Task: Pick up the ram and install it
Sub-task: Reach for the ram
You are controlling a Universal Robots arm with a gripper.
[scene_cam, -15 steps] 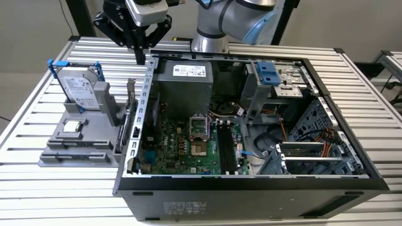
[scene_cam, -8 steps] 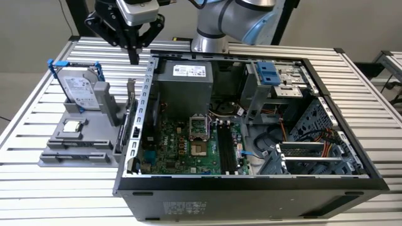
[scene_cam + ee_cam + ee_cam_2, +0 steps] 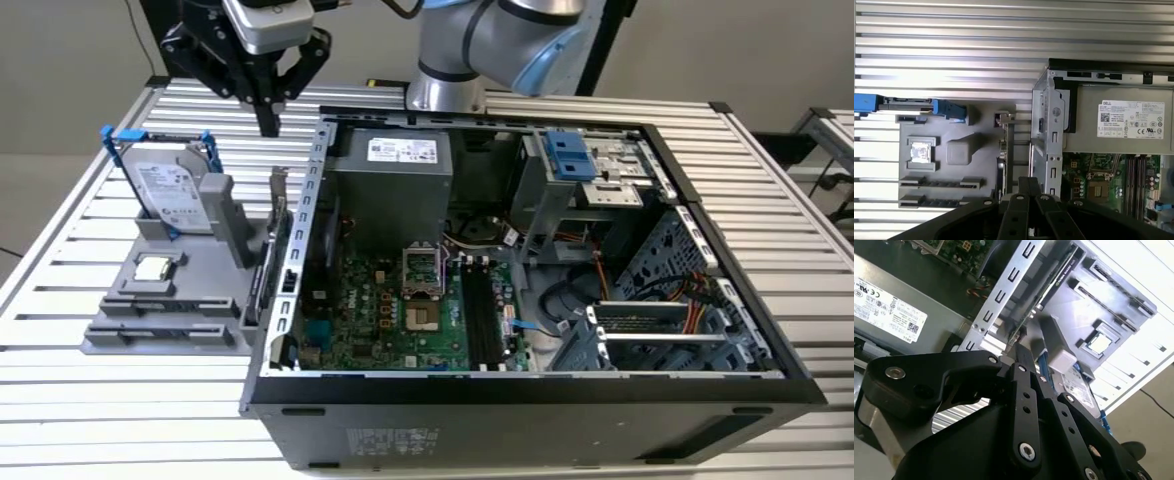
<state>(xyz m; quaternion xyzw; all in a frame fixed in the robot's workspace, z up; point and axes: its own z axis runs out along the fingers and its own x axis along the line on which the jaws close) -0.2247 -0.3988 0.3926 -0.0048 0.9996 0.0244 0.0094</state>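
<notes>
Ribbed aluminium table is carrying the rig. From the exterior view's left: a grey moulded fixture, then an expansion card with a metal bracket standing on edge in it, just beside the open black computer case. The ram is not yet picked up and nothing is installed. The black gripper is hovering near the card, claw clenched on nothing. The exterior view is showing dark memory slots lying bare — the second wrist view is showing the card's edge instead.

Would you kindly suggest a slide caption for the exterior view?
The tool hovers over the grey holder where the expansion card stands, beside the open computer case.
</notes>
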